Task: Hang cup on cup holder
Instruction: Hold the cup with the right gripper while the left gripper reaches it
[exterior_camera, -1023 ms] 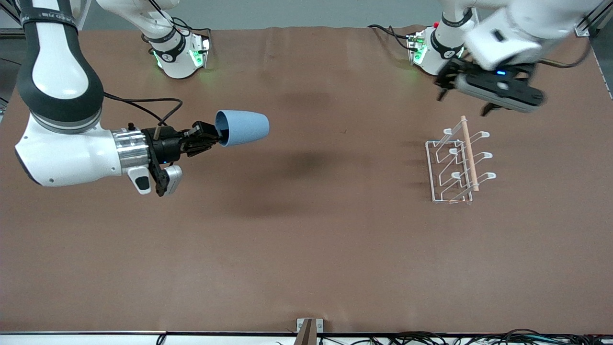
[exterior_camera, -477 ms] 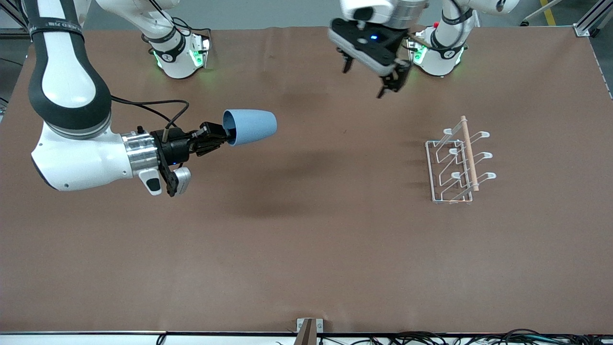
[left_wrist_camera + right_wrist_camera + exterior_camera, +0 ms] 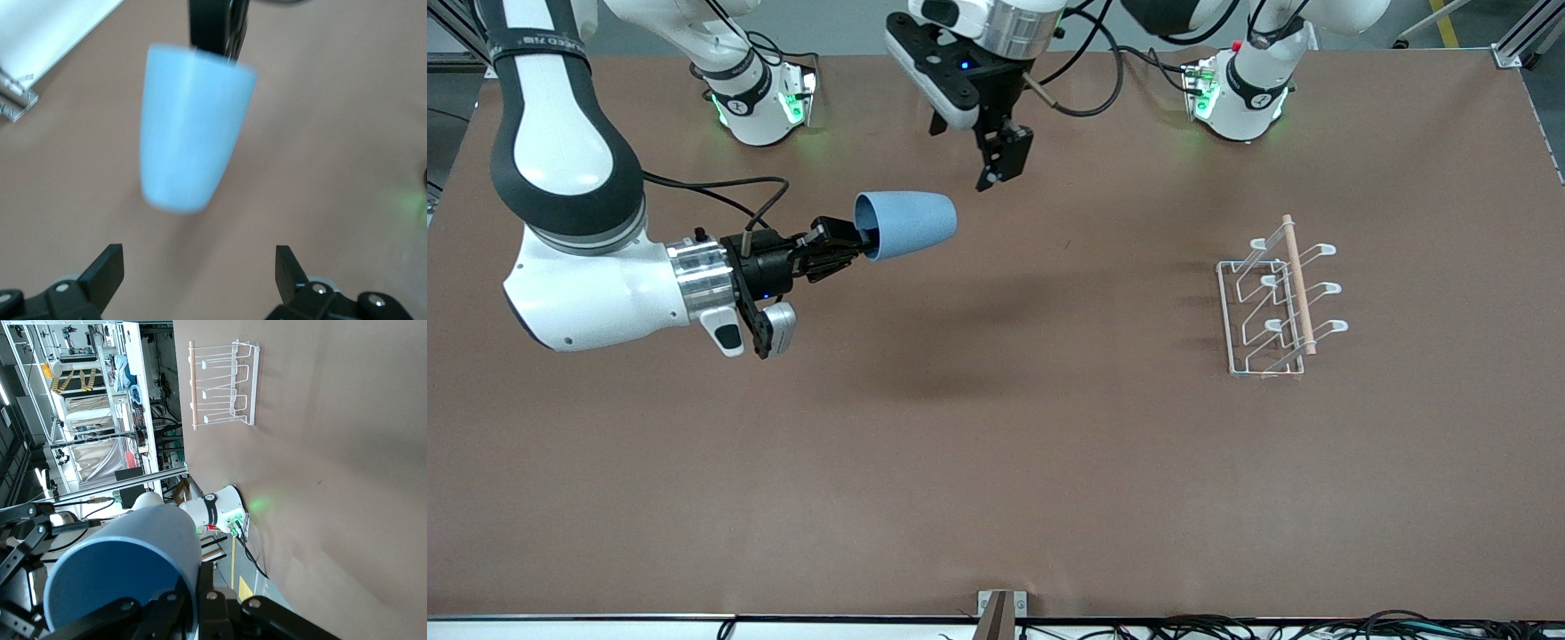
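Since 1 s ago left gripper (image 3: 996,160) swung over to cup (image 3: 907,224), jaws spread; we see right gripper (image 3: 831,247) jaws pinching rim; light, stiff, slick: take it mid-wall

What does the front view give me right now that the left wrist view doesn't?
Only the front view shows the white wire cup holder with its light wooden rod, standing toward the left arm's end of the brown table, and the right gripper shut on the rim of the cup, which it holds sideways above the table. Only the left wrist view shows the left gripper's open fingers from close up, lined up on either side of the cup's closed end. Both show the small light-blue plastic cup, with the left gripper over the table beside it.
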Motion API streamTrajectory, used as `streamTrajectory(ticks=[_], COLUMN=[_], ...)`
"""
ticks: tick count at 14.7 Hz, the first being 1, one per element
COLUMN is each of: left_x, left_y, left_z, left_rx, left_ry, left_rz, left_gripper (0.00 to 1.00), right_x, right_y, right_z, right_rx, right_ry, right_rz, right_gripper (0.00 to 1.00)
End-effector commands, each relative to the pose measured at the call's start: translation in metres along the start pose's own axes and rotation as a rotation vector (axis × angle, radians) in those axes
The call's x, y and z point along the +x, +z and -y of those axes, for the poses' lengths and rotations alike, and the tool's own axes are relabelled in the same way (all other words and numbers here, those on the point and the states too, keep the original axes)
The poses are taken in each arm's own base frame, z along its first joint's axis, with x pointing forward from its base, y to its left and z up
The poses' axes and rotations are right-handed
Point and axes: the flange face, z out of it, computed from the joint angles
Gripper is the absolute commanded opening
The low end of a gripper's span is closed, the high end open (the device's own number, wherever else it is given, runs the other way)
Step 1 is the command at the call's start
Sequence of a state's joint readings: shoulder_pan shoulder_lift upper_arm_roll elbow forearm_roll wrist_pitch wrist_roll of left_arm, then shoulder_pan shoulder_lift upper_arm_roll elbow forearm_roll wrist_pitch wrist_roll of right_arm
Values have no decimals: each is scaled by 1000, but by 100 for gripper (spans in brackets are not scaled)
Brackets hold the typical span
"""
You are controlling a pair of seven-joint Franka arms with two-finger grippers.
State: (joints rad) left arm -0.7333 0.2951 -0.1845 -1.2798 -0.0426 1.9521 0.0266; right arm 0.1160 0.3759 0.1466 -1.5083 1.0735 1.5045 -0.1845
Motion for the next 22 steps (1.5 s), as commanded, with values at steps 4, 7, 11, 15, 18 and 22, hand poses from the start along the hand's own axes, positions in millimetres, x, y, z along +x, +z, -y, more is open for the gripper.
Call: streamTrajectory(ticks=[4, 7, 11, 15, 18, 22], left_x=[23, 26, 27, 27, 26, 26], left_y=[18, 30, 39, 61, 70, 74], left_z=[-2, 5, 12, 14, 15, 16], left_rx=[10, 18, 43, 35, 30, 28], left_ry=[117, 173, 257, 259, 261, 254], left_rz=[-115, -122, -122, -105, -93, -87], left_gripper=[100, 100, 100, 100, 95, 50], right_x=[-2, -3, -5, -7, -8, -8], right_y=[3, 4, 7, 9, 10, 10], right_z=[6, 5, 6, 8, 12, 13], right_rx=[21, 19, 21, 24, 24, 24], right_ry=[-7, -5, -3, 8, 13, 13], right_rz=[-3, 9, 29, 43, 43, 43], right_gripper=[6, 6, 6, 7, 7, 7])
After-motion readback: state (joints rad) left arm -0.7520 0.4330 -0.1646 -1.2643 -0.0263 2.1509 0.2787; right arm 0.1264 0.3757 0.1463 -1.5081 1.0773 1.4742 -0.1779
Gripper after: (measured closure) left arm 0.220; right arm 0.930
